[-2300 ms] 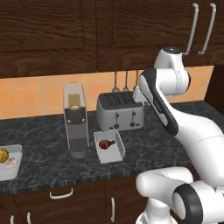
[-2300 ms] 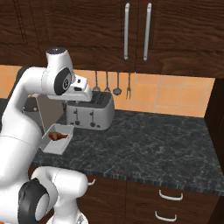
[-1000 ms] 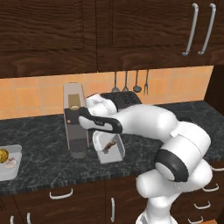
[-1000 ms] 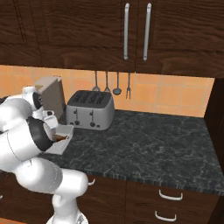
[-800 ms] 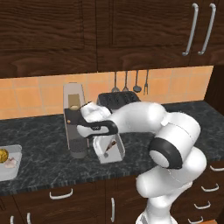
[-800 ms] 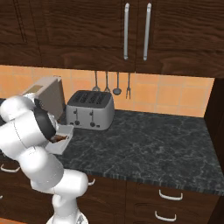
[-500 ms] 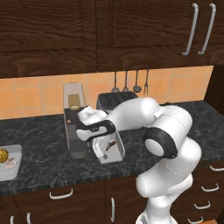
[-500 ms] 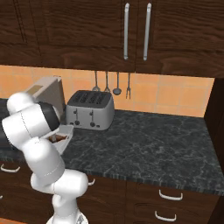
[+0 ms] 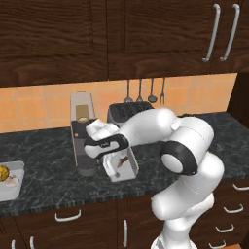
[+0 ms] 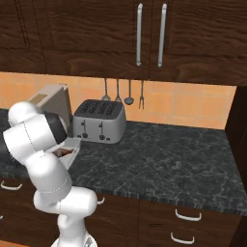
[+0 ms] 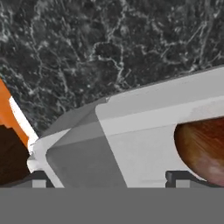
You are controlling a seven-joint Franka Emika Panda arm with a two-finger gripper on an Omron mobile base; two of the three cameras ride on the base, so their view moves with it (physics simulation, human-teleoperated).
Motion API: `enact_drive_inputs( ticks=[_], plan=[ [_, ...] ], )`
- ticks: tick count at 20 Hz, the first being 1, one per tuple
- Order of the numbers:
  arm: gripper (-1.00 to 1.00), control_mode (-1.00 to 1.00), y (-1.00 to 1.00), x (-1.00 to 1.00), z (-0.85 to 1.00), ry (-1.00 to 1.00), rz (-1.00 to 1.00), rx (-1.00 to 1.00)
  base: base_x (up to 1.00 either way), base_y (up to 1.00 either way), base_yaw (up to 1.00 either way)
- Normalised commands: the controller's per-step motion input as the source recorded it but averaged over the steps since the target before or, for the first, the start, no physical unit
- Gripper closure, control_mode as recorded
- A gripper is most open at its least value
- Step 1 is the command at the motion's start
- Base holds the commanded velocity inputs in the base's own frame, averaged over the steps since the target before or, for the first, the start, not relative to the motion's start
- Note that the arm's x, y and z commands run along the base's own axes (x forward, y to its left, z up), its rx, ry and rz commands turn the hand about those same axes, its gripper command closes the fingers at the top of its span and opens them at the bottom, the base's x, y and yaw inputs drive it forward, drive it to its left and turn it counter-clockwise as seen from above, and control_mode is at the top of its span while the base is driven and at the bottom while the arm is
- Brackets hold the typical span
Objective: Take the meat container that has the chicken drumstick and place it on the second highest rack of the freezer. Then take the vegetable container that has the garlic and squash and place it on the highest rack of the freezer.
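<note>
The white meat container (image 9: 127, 171) sits on the dark counter with the reddish-brown chicken drumstick (image 9: 121, 162) inside. My gripper (image 9: 115, 160) hangs low over its left end, open, with nothing held. In the hand view the container's white wall (image 11: 144, 131) fills the gap between my fingertips (image 11: 39, 174), and the drumstick (image 11: 204, 148) lies at the right. From the right base view the container (image 10: 72, 145) peeks out behind my arm. The vegetable container (image 9: 14, 187) holds the yellow squash (image 9: 3, 173) and garlic (image 9: 13, 181) at the far left. The freezer and its racks are out of view.
A tall coffee machine (image 9: 81, 138) stands right beside the meat container, on its left. A silver toaster (image 10: 99, 121) sits behind, under hanging utensils (image 10: 118, 91). Dark cabinets hang above. The counter's front edge (image 9: 73, 204) runs close to the tray.
The arm swung from upright down and to the left, bringing the hand low over the meat container's left end. The jaws stayed open. The containers have not moved.
</note>
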Motion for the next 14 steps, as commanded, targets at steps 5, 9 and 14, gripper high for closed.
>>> enact_drive_inputs(
  ticks=[5, 9, 14],
  plan=[
    [-1.00, -1.00, -0.17, -0.15, -0.19, -0.15, 0.09, 0.11, 0.00, 0.00, 0.00],
    [-1.00, -1.00, 0.00, 0.09, -0.18, -0.09, 0.10, 0.04, 0.00, 0.00, 0.00],
    [1.00, -1.00, 0.00, 0.00, -0.40, -0.06, 0.08, 0.02, 0.00, 0.00, 0.00]
  ],
)
